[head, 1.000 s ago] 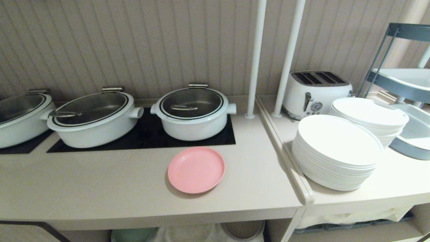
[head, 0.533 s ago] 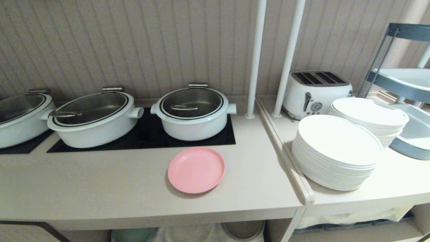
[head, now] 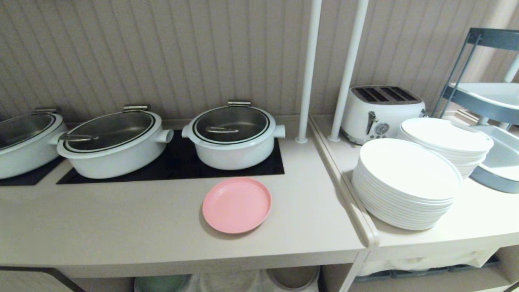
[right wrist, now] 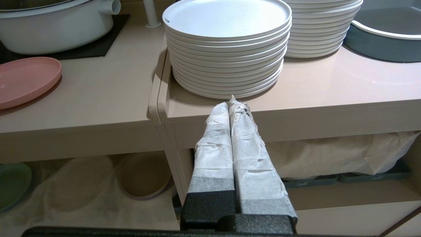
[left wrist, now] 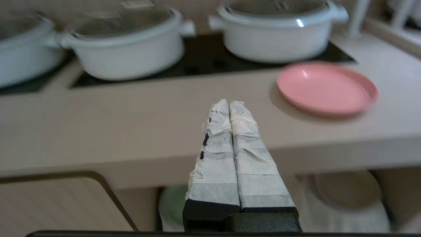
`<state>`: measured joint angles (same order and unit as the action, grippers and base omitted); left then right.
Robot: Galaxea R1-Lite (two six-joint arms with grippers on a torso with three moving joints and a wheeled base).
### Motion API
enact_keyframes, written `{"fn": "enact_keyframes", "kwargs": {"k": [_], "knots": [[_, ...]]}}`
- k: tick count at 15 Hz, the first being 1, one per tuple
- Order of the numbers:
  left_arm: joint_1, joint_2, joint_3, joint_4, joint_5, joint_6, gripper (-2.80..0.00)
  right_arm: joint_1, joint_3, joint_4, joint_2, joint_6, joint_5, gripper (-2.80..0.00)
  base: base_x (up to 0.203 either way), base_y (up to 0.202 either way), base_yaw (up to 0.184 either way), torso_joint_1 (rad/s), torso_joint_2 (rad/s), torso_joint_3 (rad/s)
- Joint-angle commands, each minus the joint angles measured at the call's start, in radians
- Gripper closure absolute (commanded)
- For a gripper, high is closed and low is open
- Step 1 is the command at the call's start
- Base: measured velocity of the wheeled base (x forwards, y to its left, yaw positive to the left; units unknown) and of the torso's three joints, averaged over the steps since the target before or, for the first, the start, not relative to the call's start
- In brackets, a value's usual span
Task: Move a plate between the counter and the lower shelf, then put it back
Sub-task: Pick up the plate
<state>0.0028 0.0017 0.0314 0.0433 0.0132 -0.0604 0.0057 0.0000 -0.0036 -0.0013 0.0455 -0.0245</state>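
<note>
Pink plate (head: pixel 236 205) lies empty on the counter (head: pixel 121 227).

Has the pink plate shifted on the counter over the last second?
No. In the head view the pink plate sits at the same spot, just in front of the black hob below the right-hand pot, as before.

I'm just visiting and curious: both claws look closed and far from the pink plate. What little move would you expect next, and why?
Probably the left gripper opens and reaches toward the plate. Its fingers are pressed together, empty, short of the counter edge, and the plate lies flat and untouched in front of the pot. The right gripper sits shut by the white plates, farther off.
</note>
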Motion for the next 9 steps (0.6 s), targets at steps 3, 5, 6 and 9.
{"fn": "enact_keyframes", "kwargs": {"k": [3, 5, 6, 9], "knots": [[0.0, -0.002, 0.022, -0.057, 0.025, 0.001, 0.0, 0.0, 0.0, -0.001, 0.001, 0.0, 0.0, 0.0, 0.0, 0.0, 0.0, 0.0, 0.0, 0.0], [0.0, -0.002, 0.02, -0.047, -0.009, 0.001, 0.0, 0.0, 0.0, -0.001, 0.001, 0.0, 0.0, 0.0, 0.0, 0.0, 0.0, 0.0, 0.0, 0.0], [0.0, -0.002, 0.014, -0.009, -0.031, 0.005, 0.0, 0.0, 0.0, -0.001, 0.001, 0.0, 0.0, 0.0, 0.0, 0.0, 0.0, 0.0, 0.0, 0.0], [0.0, -0.002, 0.002, 0.023, -0.032, 0.053, 0.0, 0.0, 0.0, -0.001, 0.001, 0.0, 0.0, 0.0, 0.0, 0.0, 0.0, 0.0, 0.0, 0.0]]}}
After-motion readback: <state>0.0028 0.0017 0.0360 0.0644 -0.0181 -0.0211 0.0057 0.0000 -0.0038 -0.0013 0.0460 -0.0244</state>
